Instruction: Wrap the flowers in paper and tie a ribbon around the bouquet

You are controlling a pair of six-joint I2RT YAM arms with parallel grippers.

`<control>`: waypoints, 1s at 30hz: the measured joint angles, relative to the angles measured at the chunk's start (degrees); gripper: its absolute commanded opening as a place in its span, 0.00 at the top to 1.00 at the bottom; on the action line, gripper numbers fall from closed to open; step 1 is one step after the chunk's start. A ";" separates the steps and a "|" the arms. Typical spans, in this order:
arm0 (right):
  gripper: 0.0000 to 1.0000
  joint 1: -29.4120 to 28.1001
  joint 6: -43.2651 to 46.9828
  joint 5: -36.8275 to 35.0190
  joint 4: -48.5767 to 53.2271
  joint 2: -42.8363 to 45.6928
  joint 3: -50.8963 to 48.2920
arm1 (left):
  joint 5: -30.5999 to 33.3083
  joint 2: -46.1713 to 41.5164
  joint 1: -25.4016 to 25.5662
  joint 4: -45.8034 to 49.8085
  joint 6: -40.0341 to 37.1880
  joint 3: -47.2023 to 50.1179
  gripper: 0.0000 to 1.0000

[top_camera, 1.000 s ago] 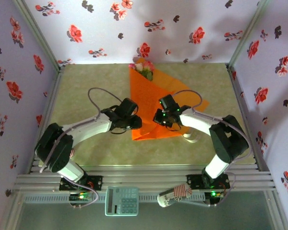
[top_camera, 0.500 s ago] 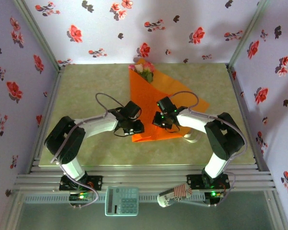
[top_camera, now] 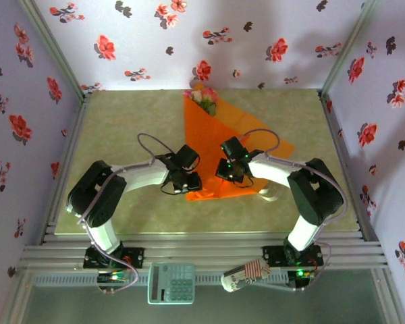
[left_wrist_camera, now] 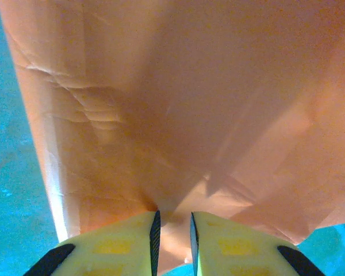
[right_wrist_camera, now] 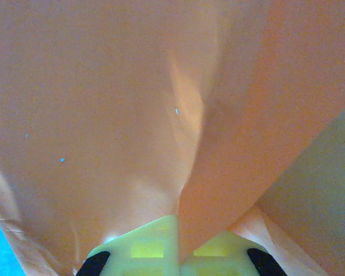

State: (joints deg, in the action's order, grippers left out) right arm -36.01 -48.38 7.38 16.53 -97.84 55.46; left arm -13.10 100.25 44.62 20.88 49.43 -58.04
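Wrapping step is underway; nothing is being tied yet. The paper (top_camera: 209, 145) is lying on the table (top_camera: 121, 135), partly folded. Its broader end is pointing at the arms, and the flowers (top_camera: 204, 99) are sitting at its far end with their heads poking past the edge.

The left gripper (top_camera: 189, 182) is part open at the near-left edge; the left wrist view is showing creased paper beneath jaws still apart. The right gripper (top_camera: 227, 172) is clamping a crease just beside it, jaws fully together on the sheet. Both are working the near edge, well apart from the stems.

My read on the next move: pulling one flap across the stems and rolling it tight into a cone. That needs both grips holding, so the thin sheet isn't tearing or sliding off the flowers.

A pale thing (top_camera: 268, 194) is lying by the paper's near-right corner, half under the right arm. It may be the ribbon, can't tell. A calculator (top_camera: 171, 282) is sitting off the table, not interfering.
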 measured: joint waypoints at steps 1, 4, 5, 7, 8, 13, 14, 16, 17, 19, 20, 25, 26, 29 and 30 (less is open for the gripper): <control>1.00 0.00 0.02 0.00 0.07 -0.15 0.00 | 0.02 0.00 0.02 0.42 0.00 -0.07 0.75; 1.00 0.00 0.02 0.04 0.09 -0.55 0.00 | 0.76 -0.13 0.11 1.77 0.22 -0.20 0.62; 1.00 0.00 0.02 0.04 0.11 -0.55 0.00 | 1.46 -0.50 0.11 2.29 0.37 -0.22 0.60; 1.00 0.00 0.13 0.07 0.09 -0.57 0.00 | 3.65 -2.75 0.11 4.37 0.66 -0.20 0.56; 1.00 0.00 0.24 0.07 0.09 -0.61 0.00 | 4.44 -4.20 0.02 5.05 0.81 -0.20 0.55; 1.00 0.00 0.44 0.07 0.09 -1.46 -0.02 | 5.29 -11.15 -1.81 4.72 1.22 0.83 0.56; 1.00 0.02 0.44 0.07 0.09 -1.49 -0.02 | 5.01 -11.19 -2.10 4.13 1.22 1.29 0.56; 1.00 0.17 0.50 0.07 0.09 -1.51 -0.02 | 4.57 -10.38 -2.45 3.19 1.27 2.40 0.56; 1.00 0.22 0.66 0.04 0.09 -1.51 -0.02 | 4.42 -9.86 -2.56 2.97 1.27 2.75 0.56; 1.00 0.42 0.92 0.07 0.09 -1.55 -0.02 | 3.89 -8.68 -2.67 1.86 1.29 3.69 0.56; 1.00 0.50 1.07 0.07 0.09 -1.62 -0.02 | 3.72 -8.31 -2.80 1.40 1.31 4.00 0.56; 1.00 0.66 1.49 0.09 0.07 -2.36 -0.02 | 2.40 -6.38 -3.45 -2.36 1.31 4.66 0.57; 1.00 0.66 1.49 0.09 0.07 -2.40 -0.02 | 2.16 -5.97 -3.45 -3.17 1.36 4.72 0.58; 1.00 0.70 1.49 0.09 0.04 -2.40 -0.04 | 1.09 -4.94 -3.56 -6.23 1.95 5.88 0.61; 1.00 0.74 1.49 0.11 0.02 -2.40 -0.07 | 0.90 -4.83 -3.58 -7.21 2.34 6.67 0.62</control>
State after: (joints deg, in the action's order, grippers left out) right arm -35.27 -46.89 7.49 16.56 -100.25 55.40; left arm -12.21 95.42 41.04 13.67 51.77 -51.37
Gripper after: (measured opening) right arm 0.064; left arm 0.395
